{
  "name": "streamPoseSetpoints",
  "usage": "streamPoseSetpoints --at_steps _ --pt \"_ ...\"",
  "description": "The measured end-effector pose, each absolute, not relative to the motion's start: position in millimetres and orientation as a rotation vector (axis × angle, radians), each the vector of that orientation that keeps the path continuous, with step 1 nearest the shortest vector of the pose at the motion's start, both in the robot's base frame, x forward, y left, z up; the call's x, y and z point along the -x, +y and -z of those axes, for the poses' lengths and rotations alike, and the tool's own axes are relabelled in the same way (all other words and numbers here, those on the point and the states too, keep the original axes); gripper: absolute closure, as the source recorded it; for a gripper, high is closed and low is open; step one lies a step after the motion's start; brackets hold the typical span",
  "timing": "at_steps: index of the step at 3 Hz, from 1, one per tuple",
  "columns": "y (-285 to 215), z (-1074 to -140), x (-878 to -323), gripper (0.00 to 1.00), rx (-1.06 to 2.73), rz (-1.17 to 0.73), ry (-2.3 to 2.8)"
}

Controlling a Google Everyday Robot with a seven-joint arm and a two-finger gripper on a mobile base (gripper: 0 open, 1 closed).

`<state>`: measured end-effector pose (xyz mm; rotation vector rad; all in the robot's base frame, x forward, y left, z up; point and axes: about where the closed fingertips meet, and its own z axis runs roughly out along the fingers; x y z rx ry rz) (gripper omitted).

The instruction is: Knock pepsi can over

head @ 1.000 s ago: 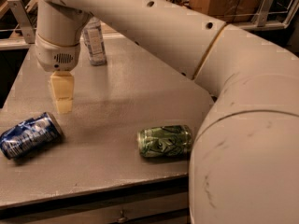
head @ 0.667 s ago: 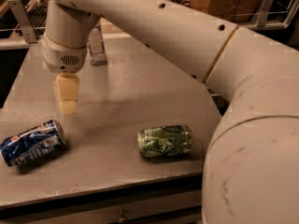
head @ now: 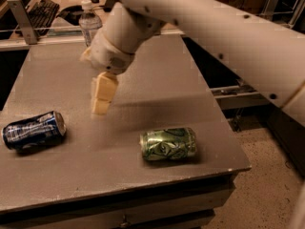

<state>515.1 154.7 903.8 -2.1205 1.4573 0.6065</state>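
The pepsi can (head: 33, 131), dark blue with white lettering, lies on its side at the left edge of the grey table (head: 157, 94). My gripper (head: 102, 101) hangs above the table's middle left, to the right of the can and higher, apart from it. It holds nothing. My pale arm reaches in from the upper right.
A green patterned can (head: 168, 144) lies on its side near the table's front right. A clear water bottle (head: 90, 26) stands at the back edge behind my wrist. A keyboard and desk clutter lie beyond. The floor drops off right of the table.
The view has not shifted, and the table and cans sit in the same place in frame. My gripper has lifted and moved right, away from the pepsi can, which still lies on its side.
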Motion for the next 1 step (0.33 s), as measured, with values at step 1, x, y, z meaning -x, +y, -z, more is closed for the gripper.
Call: streamPoseSetpoints --at_steps 1 --pt "122.1 -907.8 -521.3 0.0 2.045 -0.606 1.513"
